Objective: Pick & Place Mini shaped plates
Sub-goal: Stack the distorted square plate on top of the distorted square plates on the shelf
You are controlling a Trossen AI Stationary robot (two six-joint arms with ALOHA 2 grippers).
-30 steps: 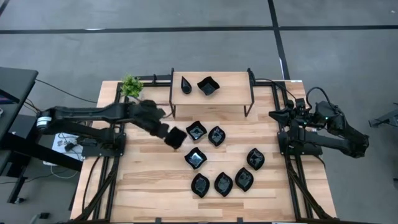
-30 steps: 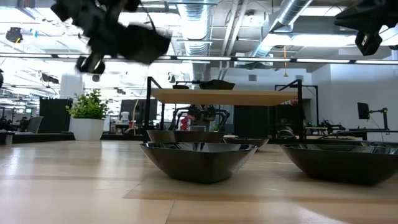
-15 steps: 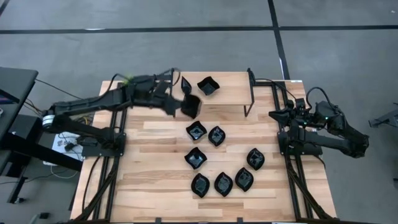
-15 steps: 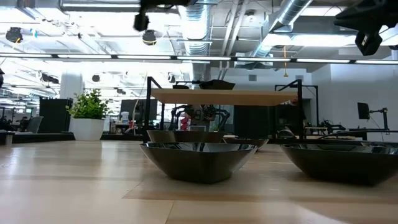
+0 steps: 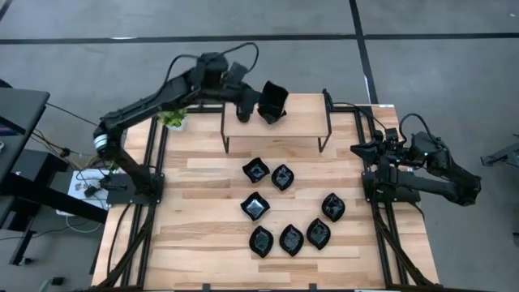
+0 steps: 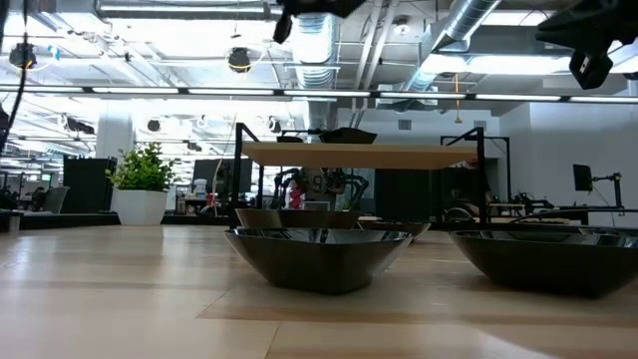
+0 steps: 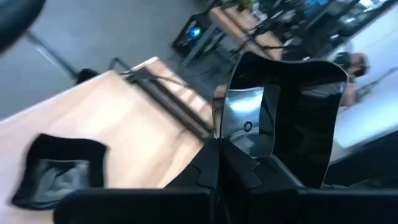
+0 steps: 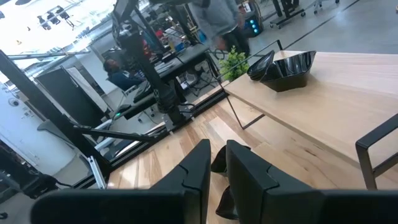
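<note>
Lying nearest the front edge of the table [image 5: 195, 243], three mini shaped plates [image 5: 290, 238] sit in a row, well in front of the raised shelf [image 5: 300, 123]. Closer to the shelf, a wavy square dish [image 5: 255, 206] and a leaf-shaped dish [image 5: 332, 207] lie apart, then two more dishes [image 5: 268, 173] rest side by side just before the shelf's legs. Above the shelf top, the left gripper [image 5: 250, 100] hangs with its fingers clamped on the rim of a wavy-edged square plate [image 7: 283, 118], held tilted on edge. Another square plate [image 7: 59, 171] rests on the shelf beside it. Off the shelf's right end, the right gripper [image 5: 359, 149] waits, fingers nearly together around nothing. Past the shelf's left end stands a small green plant [image 5: 171, 119].
</note>
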